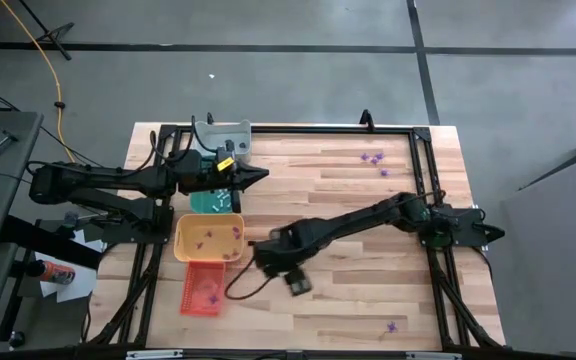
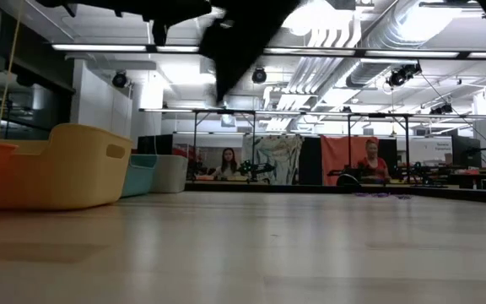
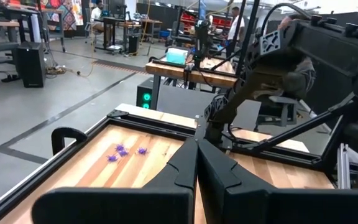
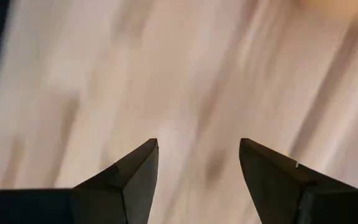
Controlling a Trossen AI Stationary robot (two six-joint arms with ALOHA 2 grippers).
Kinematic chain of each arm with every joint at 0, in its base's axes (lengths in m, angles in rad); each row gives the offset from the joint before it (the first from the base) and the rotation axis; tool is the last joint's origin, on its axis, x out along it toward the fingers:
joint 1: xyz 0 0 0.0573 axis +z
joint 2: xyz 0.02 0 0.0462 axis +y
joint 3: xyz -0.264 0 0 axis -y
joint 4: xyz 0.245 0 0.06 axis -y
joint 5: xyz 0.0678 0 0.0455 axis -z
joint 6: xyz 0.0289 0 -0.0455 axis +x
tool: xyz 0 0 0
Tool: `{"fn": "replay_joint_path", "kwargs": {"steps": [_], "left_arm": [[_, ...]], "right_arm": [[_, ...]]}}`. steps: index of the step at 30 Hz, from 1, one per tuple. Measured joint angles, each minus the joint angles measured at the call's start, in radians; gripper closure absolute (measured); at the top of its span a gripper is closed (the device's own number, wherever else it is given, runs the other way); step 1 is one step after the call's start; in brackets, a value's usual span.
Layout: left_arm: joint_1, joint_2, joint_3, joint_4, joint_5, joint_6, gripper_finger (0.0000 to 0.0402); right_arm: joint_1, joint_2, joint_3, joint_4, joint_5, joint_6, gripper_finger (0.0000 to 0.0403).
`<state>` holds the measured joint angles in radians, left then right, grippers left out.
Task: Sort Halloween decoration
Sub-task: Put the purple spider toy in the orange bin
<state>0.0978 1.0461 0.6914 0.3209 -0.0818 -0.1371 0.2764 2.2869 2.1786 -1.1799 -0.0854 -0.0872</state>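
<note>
Partly open and empty, the right gripper [image 4: 197,163] hovers over bare surface [image 1: 368,290] beside the yellow tray [image 1: 190,247], so it should travel to the purple trinkets [image 1: 373,158] at the far corner and descend squarely, while the left gripper [image 3: 196,163] waits pinched together.

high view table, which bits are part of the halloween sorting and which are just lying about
Part of the job:
- purple trinkets at the far right corner
- single purple trinket near the front edge
- yellow tray, orange tray, teal tray, grey tray

Just lying about:
- yellow cable on the floor
</note>
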Motion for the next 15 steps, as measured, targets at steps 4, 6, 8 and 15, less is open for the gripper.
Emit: {"fn": "replay_joint_path", "kwargs": {"steps": [4,6,8,15], "left_arm": [[0.0,-0.001,0.0,0.015,0.0,-0.009,0.0402],[0.0,-0.001,0.0,0.024,0.0,-0.009,0.0401],[0.0,-0.001,0.0,0.024,0.0,-0.012,0.0401],[0.0,-0.001,0.0,0.024,0.0,-0.017,0.0402]], "right_arm": [[0.006,-0.034,-0.001,-0.215,-0.058,-0.017,0.0183],[0.027,-0.07,-0.033,-0.242,-0.119,-0.027,0.0183],[0.05,-0.144,-0.144,-0.219,-0.175,-0.027,0.0183],[0.185,-0.632,-0.85,0.132,-0.274,0.401,0.0183]]}}
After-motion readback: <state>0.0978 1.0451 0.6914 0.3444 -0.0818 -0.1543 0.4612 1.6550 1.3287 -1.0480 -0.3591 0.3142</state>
